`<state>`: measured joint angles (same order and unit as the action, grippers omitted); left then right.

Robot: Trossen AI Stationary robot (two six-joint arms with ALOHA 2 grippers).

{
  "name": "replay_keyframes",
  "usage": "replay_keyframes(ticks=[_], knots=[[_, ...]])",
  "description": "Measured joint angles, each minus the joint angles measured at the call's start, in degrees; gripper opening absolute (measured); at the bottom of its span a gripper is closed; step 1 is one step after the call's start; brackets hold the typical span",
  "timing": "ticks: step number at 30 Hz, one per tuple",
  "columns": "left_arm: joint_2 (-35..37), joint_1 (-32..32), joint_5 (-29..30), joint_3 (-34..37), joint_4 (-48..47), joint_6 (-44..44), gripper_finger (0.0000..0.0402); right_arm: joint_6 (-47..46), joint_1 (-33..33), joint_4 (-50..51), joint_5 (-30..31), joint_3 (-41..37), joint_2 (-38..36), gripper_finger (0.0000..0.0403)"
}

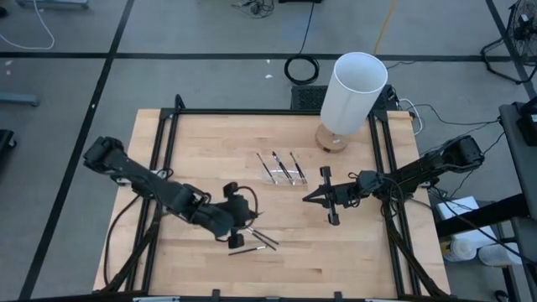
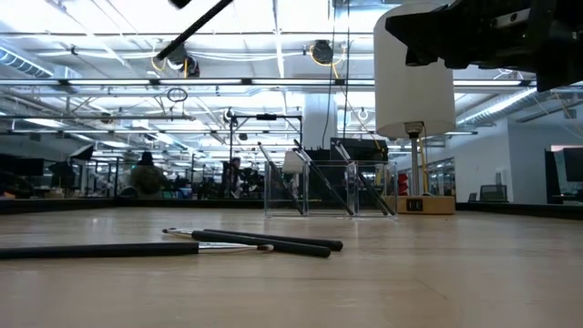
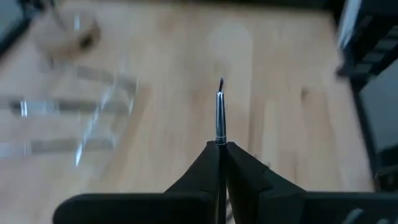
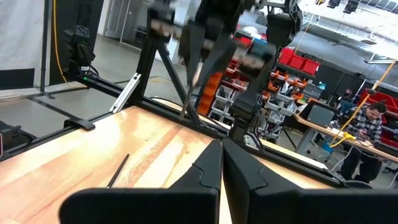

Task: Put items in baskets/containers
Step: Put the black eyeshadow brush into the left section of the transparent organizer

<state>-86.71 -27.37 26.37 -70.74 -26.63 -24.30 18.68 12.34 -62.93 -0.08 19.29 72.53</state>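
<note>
The left pincer is clamping one stick above the desk. Three sticks are leaning in the clear tray; several loose sticks are waiting. The right pincer is hovering closed, empty.

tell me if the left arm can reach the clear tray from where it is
Probably yes: bare table lies between the left gripper, shut on a stick, and the clear tray; the right gripper waits off to one side.
</note>
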Motion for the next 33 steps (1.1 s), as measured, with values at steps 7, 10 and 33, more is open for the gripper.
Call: replay_keyframes(ticks=[7,10,33], knots=[[3.4,1.8,0.91,0.0,10.9,10.9,0.0007,0.0,0.0,1.05,-0.01,0.0,0.02,0.0],[4.88,3.0,2.98,-0.02,12.65,14.59,0.0011,0.0,0.0,1.11,-0.02,0.0,0.0,0.0],[8.08,29.25,-15.77,0.22,23.81,31.19,0.0006,-1.16,0.0,3.11,-0.02,0.0,0.01,0.0]])
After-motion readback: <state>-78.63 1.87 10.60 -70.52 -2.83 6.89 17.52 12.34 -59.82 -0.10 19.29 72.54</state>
